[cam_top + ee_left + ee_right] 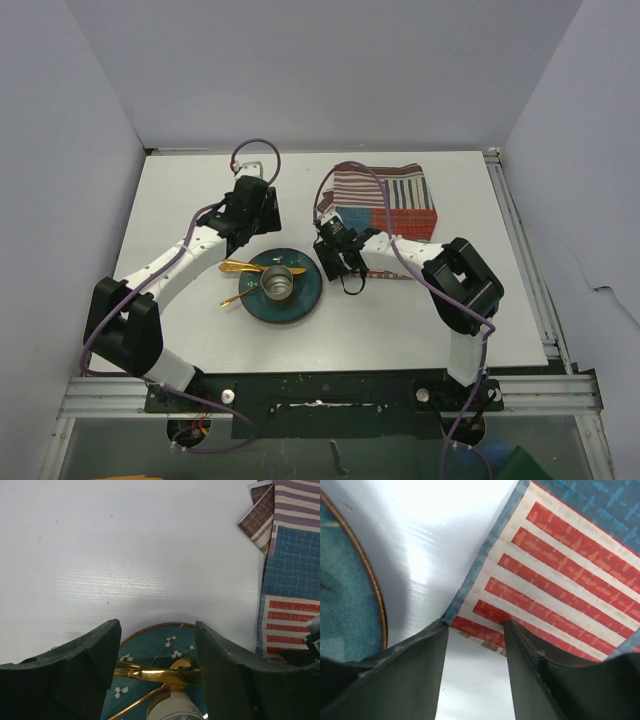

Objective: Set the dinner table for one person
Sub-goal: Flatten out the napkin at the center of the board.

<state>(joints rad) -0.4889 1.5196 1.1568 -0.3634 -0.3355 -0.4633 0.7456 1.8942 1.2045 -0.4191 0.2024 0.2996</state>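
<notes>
Top view: the large plain white rectangular dinner table point(200, 200) with aluminium edge rails lies under both arms, carrying a round teal ceramic plate point(308, 292) near centre, with a small metal cup point(278, 285) and gold cutlery point(240, 267) on it, and a striped patchwork cloth placemat point(385, 195) toward the far right. Left wrist view: the left gripper point(157, 645) hangs wide open over the plate's far rim, holding nothing, with gold cutlery below the gap. Right wrist view: the right gripper point(476, 630) is open and clamps nothing, with the placemat's near corner at its gap on the table, beside the plate.
</notes>
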